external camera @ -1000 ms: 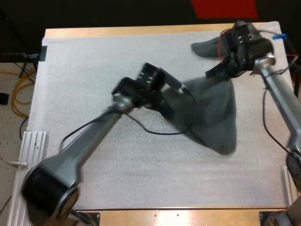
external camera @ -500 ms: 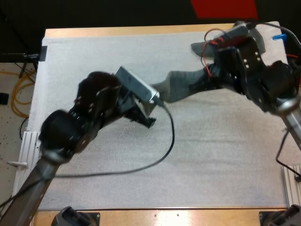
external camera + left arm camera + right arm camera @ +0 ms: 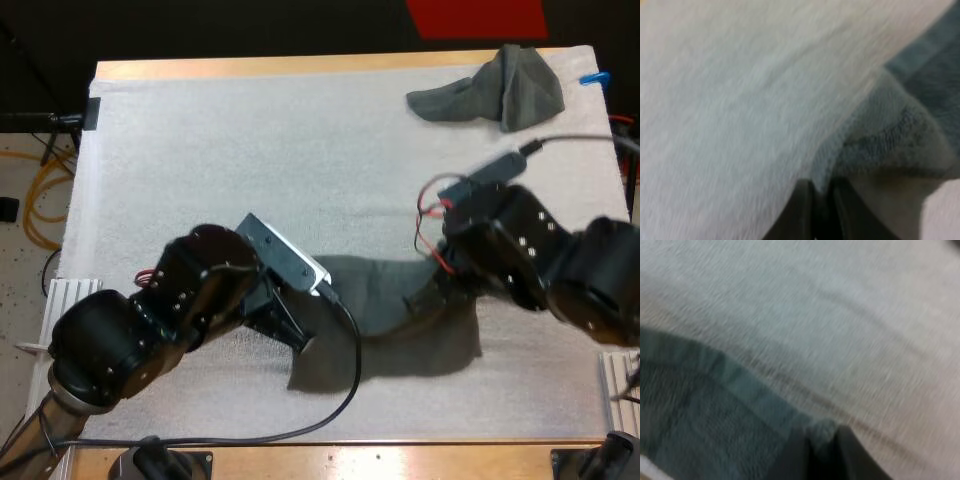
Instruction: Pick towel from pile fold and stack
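Observation:
A dark grey-green towel point(image 3: 400, 325) hangs stretched between my two grippers over the mat's front half, its lower part hanging above the mat. My left gripper point(image 3: 300, 338) is shut on the towel's left corner. In the left wrist view the fingers point(image 3: 801, 210) pinch a bunched corner of towel point(image 3: 890, 130). My right gripper point(image 3: 420, 298) is shut on the towel's right corner. The right wrist view has its fingers point(image 3: 852, 455) closed on the hemmed edge of the towel point(image 3: 700, 410). A second, crumpled towel point(image 3: 495, 85) lies at the mat's far right corner.
The white mat point(image 3: 220, 170) covers the table, with open room across its left and middle back. My left arm's bulk stands over the front left of the mat. The table's front wooden edge point(image 3: 400, 460) runs just below the towel.
Both arms have swung from the back and middle of the mat toward its front, carrying the towel with them. The towel has gone from a raised strip to a wider spread still held above the mat.

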### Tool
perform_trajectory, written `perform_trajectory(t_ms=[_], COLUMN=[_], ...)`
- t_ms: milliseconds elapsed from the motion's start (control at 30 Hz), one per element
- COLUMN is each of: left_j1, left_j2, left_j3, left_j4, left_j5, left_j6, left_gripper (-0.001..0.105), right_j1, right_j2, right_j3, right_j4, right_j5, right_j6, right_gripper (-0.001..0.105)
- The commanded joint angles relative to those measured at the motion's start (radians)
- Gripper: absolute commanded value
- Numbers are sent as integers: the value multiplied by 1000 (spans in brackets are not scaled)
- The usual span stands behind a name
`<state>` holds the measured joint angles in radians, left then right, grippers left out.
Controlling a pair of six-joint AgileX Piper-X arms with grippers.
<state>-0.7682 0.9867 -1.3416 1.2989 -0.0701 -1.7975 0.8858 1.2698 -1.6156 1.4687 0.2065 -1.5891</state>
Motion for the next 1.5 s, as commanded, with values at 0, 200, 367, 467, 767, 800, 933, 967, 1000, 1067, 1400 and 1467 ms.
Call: perform_trajectory(t_ms=[0,200,367,467,767,800,933,967,1000,1067,1400,1467], left_j1=[-15,-33,8,71,267,281,344,355,363,384,442,443], left_j2=[-7,-7,5,30,208,234,357,384,404,467,629,628], left_j3=[-5,38,136,185,281,281,280,280,280,280,277,277], left_j4=[26,11,-80,-162,-559,-583,-693,-718,-739,-791,-906,-915], left_j5=[-42,-61,-109,-120,-23,-23,-20,-12,-4,15,23,23], left_j6=[-23,-39,-36,-1,162,169,180,180,180,181,280,321], left_gripper=[0,0,0,0,0,0,0,0,0,0,4,13], right_j1=[13,45,-5,-69,-271,-282,-335,-344,-351,-366,-386,-387], right_j2=[-18,-72,-64,-51,88,111,219,243,263,308,440,446], right_j3=[20,191,343,424,543,543,543,543,543,543,543,543], right_j4=[17,-46,-298,-464,-876,-893,-981,-998,-1014,-1052,-1200,-1212], right_j5=[7,6,24,25,-59,-61,-61,-61,-61,-61,-81,-90], right_j6=[35,91,52,37,-115,-117,-118,-118,-118,-118,-124,-124], right_gripper=[0,0,0,0,0,0,0,0,0,0,1,11])
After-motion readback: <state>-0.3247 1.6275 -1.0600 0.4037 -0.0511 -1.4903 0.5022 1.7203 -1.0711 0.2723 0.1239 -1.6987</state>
